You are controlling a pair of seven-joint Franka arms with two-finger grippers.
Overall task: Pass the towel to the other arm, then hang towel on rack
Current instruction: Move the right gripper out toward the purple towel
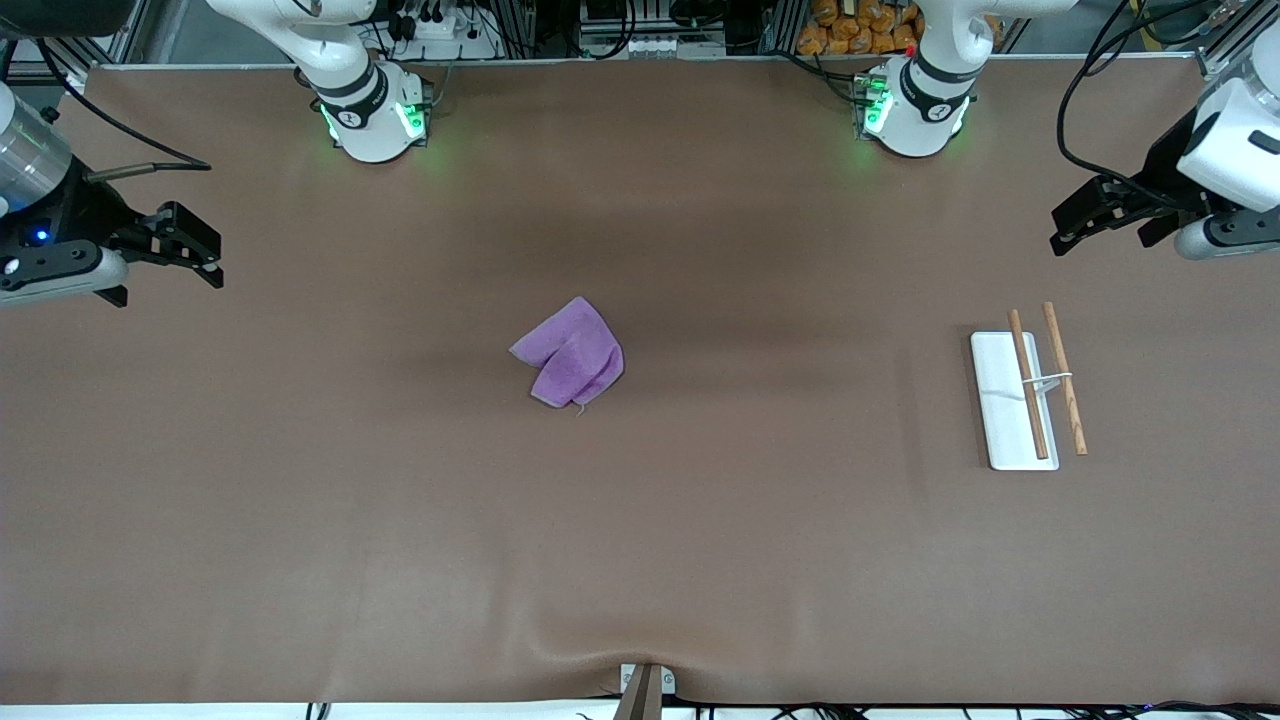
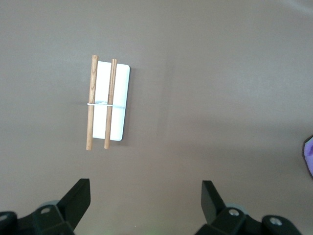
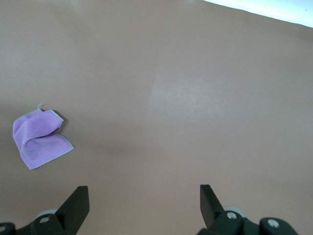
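The purple towel point(image 1: 570, 355) lies crumpled on the brown table, about midway between the two arms; it also shows in the right wrist view point(image 3: 39, 139), and a sliver of it in the left wrist view point(image 2: 309, 152). The rack point(image 1: 1003, 400), a white base with two wooden rods point(image 1: 1028, 385), stands toward the left arm's end point(image 2: 120, 98). My left gripper point(image 1: 1100, 222) point(image 2: 145, 188) hangs open and empty over bare table beside the rack. My right gripper point(image 1: 205, 258) point(image 3: 144, 193) hangs open and empty over the table at the right arm's end, well away from the towel.
The brown mat point(image 1: 640, 520) covers the whole table. A small clamp point(image 1: 645, 685) sits at the table's edge nearest the front camera. Both arm bases point(image 1: 375, 115) point(image 1: 915, 110) stand along the edge farthest from it, with cables and clutter past that edge.
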